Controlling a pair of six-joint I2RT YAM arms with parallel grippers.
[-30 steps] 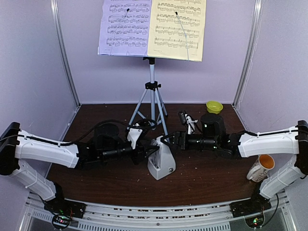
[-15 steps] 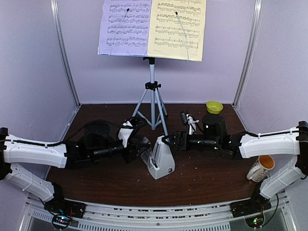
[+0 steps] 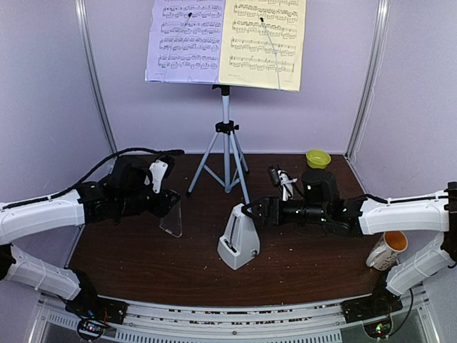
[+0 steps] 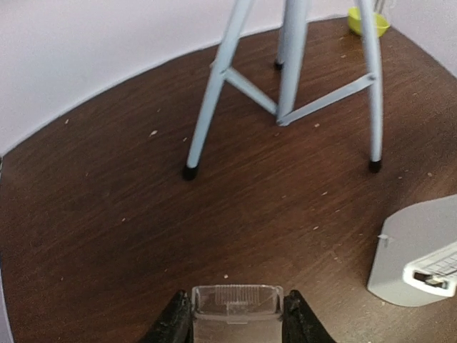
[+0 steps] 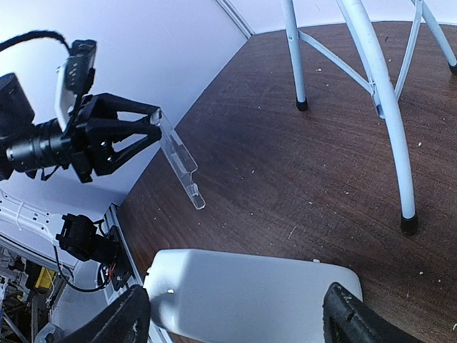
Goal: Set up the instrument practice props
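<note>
The light grey pyramid metronome (image 3: 239, 244) (image 4: 418, 257) (image 5: 250, 300) stands on the brown table at the centre front. My right gripper (image 3: 248, 211) (image 5: 234, 321) is open and straddles its top, one finger on each side; I cannot tell whether they touch it. My left gripper (image 3: 166, 202) (image 4: 235, 318) (image 5: 153, 125) is shut on a clear plastic cover (image 3: 172, 220) (image 4: 235, 301) (image 5: 178, 161), held off to the metronome's left with its lower end near the table. Behind stands the silver tripod (image 3: 226, 143) (image 4: 293, 64) (image 5: 378, 78), bearing a lilac page (image 3: 184, 39) and a pale yellow page (image 3: 263, 43). They hide the desk.
A small green bowl (image 3: 318, 158) (image 4: 368, 20) sits at the back right corner. A mug with an orange inside (image 3: 387, 249) leans by the right arm's base. A small black-and-white part sits on the right gripper. Lilac walls close in three sides.
My left gripper has drawn the clear cover away from the metronome, up and to the left. The metronome still stands upright. The right gripper has stayed at its top.
</note>
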